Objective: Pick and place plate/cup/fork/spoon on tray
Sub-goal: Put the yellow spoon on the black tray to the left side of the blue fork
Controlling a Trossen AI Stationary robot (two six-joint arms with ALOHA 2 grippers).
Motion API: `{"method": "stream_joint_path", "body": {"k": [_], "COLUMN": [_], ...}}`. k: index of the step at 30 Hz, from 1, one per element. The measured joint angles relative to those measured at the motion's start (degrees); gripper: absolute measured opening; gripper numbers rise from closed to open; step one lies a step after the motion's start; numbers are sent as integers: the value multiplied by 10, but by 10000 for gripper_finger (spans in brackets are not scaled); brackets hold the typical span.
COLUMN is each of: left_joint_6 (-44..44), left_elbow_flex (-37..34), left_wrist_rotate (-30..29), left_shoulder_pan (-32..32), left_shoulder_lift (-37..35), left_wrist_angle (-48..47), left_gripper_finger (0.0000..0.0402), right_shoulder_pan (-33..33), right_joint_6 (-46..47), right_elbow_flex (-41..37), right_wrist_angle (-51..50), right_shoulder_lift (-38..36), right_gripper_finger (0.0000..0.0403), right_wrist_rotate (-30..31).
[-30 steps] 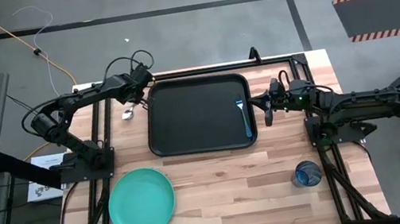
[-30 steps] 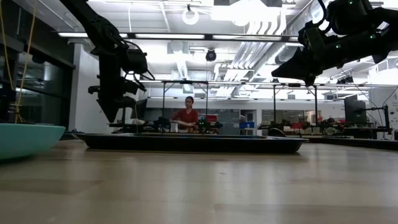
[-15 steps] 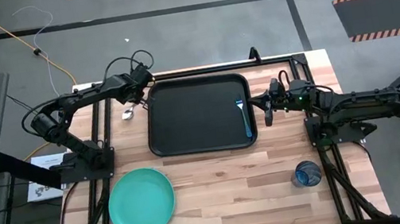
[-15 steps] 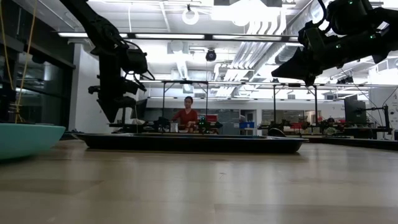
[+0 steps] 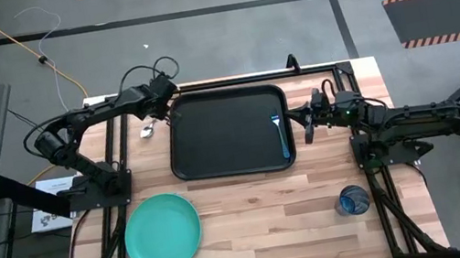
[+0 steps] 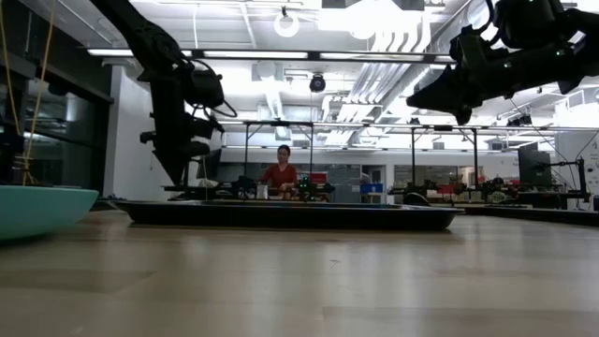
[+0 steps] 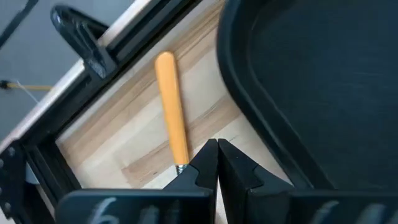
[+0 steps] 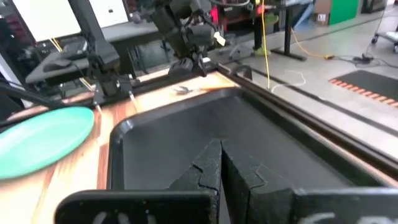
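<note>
We're hovering the left gripper (image 5: 156, 115) over the spoon (image 5: 148, 129), which is lying on the bare wood just outside the tray (image 5: 216, 154), at its far-left corner. Fingers are pressed together, nothing between them. In the left wrist view the spoon's orange handle (image 7: 171, 106) is running roughly parallel to the tray's edge, its near end just beside the fingertips, so we're judging the next move as open, drop, pinch across the handle. Left arm is far nearer than the right.

Right gripper (image 5: 307, 123) is waiting just off the tray's right rim, fingers also closed and empty. The blue fork (image 5: 281, 136) is already lying in the tray along that rim.

Still off the tray: the turquoise plate (image 5: 162, 233), smooth plastic, front left; the blue see-through cup (image 5: 353, 199), front right.
</note>
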Motion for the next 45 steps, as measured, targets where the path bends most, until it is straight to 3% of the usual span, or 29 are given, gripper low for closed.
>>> {"method": "stream_joint_path", "body": {"k": [8,13,29,37,45], "left_joint_6": [13,-2,-55,-76,-79], "left_elbow_flex": [0,0,3,13,12], "left_wrist_rotate": [-4,-6,5,13,88], "left_shoulder_pan": [-6,0,81,80,86], "left_shoulder_lift": [-57,-53,99,103,106], "left_wrist_angle": [-4,-50,-65,-40,3], "left_gripper_finger": [0,13,172,175,169], "right_shoulder_pan": [0,0,0,0,0], "right_joint_6": [-1,0,1,15,15], "right_elbow_flex": [0,0,0,0,0], "right_wrist_angle": [47,34,23,17,15], "right_shoulder_lift": [0,0,0,0,0], "right_gripper_finger": [0,0,0,0,0], "right_wrist_rotate": [6,6,6,6,4]}}
